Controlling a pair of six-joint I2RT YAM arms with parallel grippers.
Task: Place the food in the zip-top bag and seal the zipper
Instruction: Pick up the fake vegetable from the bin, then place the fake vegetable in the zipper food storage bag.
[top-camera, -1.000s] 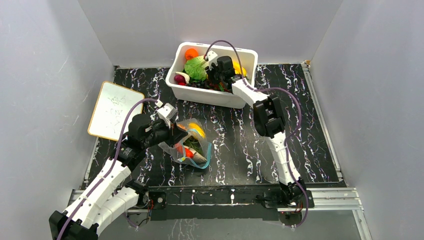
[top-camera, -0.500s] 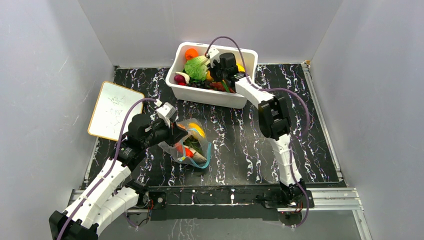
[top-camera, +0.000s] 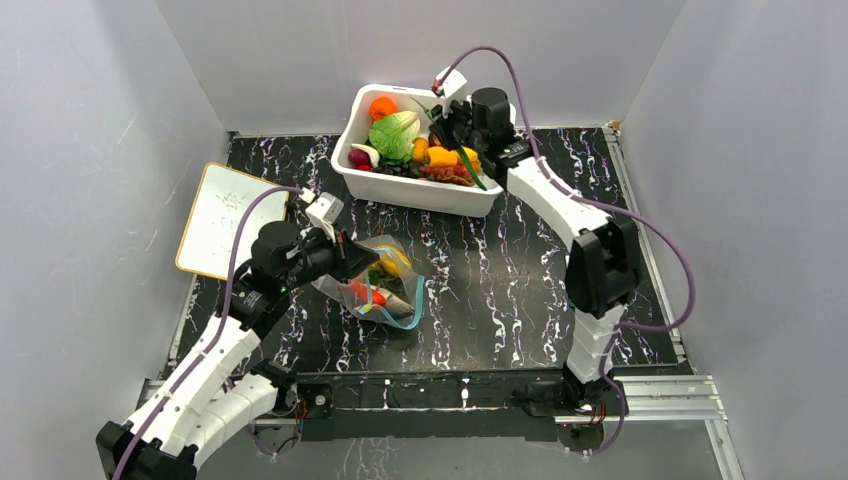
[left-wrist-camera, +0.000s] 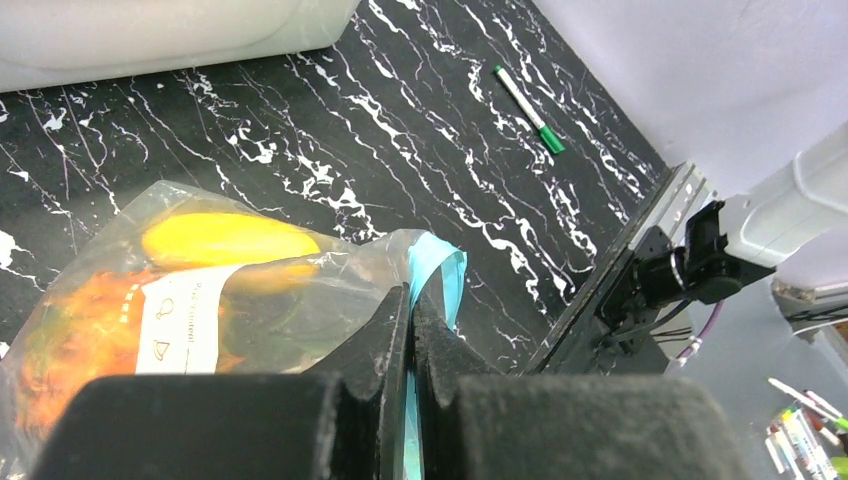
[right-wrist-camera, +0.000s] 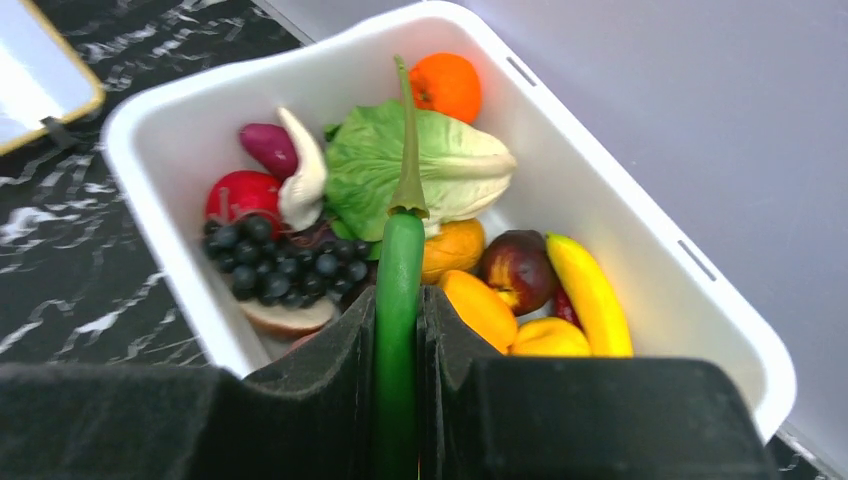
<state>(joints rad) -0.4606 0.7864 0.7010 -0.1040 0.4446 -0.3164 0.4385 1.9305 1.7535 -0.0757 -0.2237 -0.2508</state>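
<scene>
The right gripper (right-wrist-camera: 398, 340) pinched a long green pepper (right-wrist-camera: 400, 260), holding it above the white tub (right-wrist-camera: 640, 250). The left gripper (left-wrist-camera: 410, 330) was closed tightly on the zipper (left-wrist-camera: 445, 275) of the zip-top bag (left-wrist-camera: 200, 300), which was held upright with food (left-wrist-camera: 225, 238) inside.

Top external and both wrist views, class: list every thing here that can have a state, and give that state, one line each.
left tool: shut on the zipper
zipper: unsealed, one stretch pinched
zip-top bag: open, partly filled, held upright
right tool: shut on the green pepper
green pepper: gripped, held over the white tub
white tub: uncovered, filled
whiteboard: leaning against the wall
</scene>
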